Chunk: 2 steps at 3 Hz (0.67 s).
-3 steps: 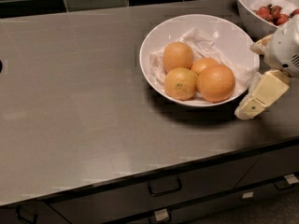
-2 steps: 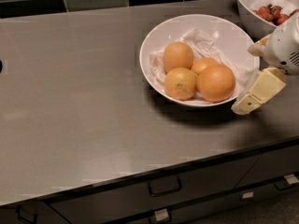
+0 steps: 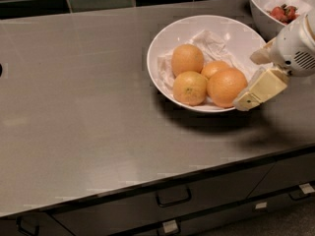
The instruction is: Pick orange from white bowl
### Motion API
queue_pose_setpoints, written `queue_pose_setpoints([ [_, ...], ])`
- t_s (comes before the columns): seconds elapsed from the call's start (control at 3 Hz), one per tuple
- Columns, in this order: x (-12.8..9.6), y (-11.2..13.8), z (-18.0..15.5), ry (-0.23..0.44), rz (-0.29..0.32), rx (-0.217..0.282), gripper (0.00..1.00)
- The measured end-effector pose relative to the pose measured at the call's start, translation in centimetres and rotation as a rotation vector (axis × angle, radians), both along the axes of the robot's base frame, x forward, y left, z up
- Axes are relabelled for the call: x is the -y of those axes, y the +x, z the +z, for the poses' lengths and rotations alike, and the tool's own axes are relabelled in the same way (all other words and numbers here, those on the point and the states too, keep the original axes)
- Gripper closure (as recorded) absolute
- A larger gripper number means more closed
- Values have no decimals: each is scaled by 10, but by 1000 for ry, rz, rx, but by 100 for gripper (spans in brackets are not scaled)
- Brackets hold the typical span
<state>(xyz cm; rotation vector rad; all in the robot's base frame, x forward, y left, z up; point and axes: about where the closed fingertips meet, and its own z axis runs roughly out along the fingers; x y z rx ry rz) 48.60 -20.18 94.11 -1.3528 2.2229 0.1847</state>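
The white bowl [image 3: 165, 43], wide and shallow and lined with crumpled white paper [image 3: 212, 39], sits at the back right of the counter. The orange [image 3: 226, 86], the largest and deepest in colour, lies at the bowl's front right. A paler orange with a dark stem dot [image 3: 189, 87] lies to its left, a small one [image 3: 215, 68] is half hidden behind it, and another [image 3: 187, 59] lies further back. My gripper [image 3: 249, 81] is at the bowl's right rim, just right of the orange, open and empty. Its lower cream finger [image 3: 261, 87] overlaps the rim.
A second white bowl with red fruit [image 3: 263, 11] stands behind the gripper at the back right. The grey counter [image 3: 83, 92] stretches to the left. Dark tiles run along the back wall. Drawers with handles [image 3: 173, 196] sit below the front edge.
My gripper has moved left and slightly up, from beside the bowl to its right rim, closer to the orange. The oranges and the bowl have not moved.
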Motion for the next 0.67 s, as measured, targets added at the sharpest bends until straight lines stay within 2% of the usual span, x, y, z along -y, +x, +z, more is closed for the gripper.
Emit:
queue_pose_setpoints([
  [0.33,-2,6,-6,23,-24,-1,24],
  [0.67,3,14,-10,46,-73,26,24],
])
